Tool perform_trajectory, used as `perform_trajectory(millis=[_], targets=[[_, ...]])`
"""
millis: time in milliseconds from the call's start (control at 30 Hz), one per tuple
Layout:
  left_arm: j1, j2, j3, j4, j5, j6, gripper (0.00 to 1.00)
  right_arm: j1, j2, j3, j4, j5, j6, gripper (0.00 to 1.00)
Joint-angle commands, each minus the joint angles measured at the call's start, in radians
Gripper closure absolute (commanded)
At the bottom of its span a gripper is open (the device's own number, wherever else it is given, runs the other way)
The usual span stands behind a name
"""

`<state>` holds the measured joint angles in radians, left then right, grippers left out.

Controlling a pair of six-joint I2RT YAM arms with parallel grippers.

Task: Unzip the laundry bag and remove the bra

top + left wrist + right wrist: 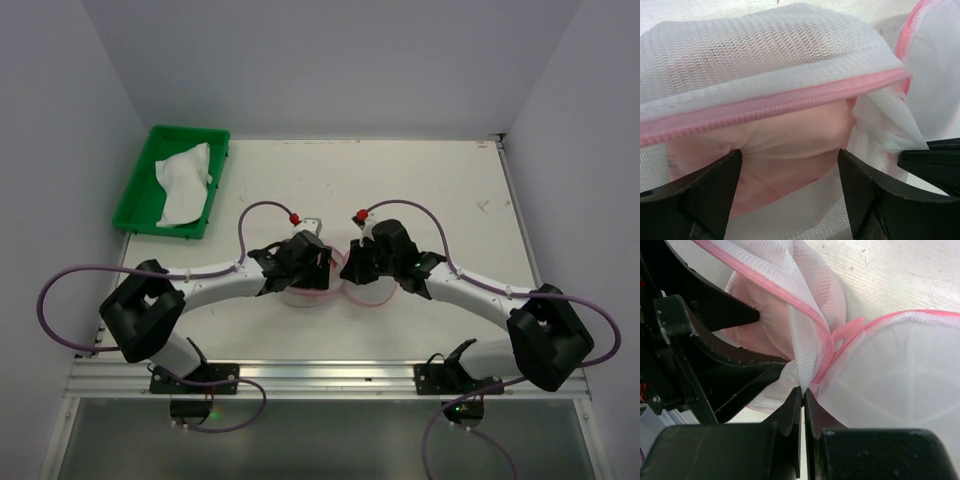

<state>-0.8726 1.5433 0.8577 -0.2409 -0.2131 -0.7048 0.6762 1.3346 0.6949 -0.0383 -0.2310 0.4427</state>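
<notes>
Laundry bag (765, 50) is lying unzipped, right of the green tray (132, 185) and nearer the arm bases, pink bra (790, 125) showing inside. Left gripper (790, 160) is standing apart astride the bra. Right gripper (803, 392) is pinching the bag's mesh.

The bra (790, 132) lies, seemingly wholly, inside the laundry bag (765, 50).

A green tray (138, 196) holding a crumpled white cloth (185, 183) sits at the table's (450, 190) far-left corner.
</notes>
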Motion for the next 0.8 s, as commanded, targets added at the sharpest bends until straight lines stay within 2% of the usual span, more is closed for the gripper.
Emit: perform_trajectory(millis=[0,133,400,467,567,767], targets=[[0.004,-0.04,-0.009,0.019,-0.026,-0.051,0.18,0.003,-0.029,-0.018,0.02,-0.008,-0.024,1.0],[0.012,-0.022,0.004,-0.011,-0.114,-0.107,0.18,0.008,-0.04,-0.028,0.025,-0.016,-0.016,1.0],[0.012,-0.13,-0.083,0.14,-0.137,-0.163,0.19,0.028,-0.049,-0.043,0.026,-0.011,-0.002,1.0],[0.015,-0.14,-0.089,0.123,-0.157,-0.168,0.19,0.029,-0.051,-0.047,0.029,-0.011,0.001,1.0],[0.017,-0.094,-0.063,0.066,-0.2,-0.188,0.2,0.036,-0.055,-0.043,0.026,-0.01,-0.001,1.0],[0.017,0.027,-0.043,0.068,-0.204,-0.219,0.19,0.1,-0.06,-0.029,0.021,0.027,-0.015,1.0]])
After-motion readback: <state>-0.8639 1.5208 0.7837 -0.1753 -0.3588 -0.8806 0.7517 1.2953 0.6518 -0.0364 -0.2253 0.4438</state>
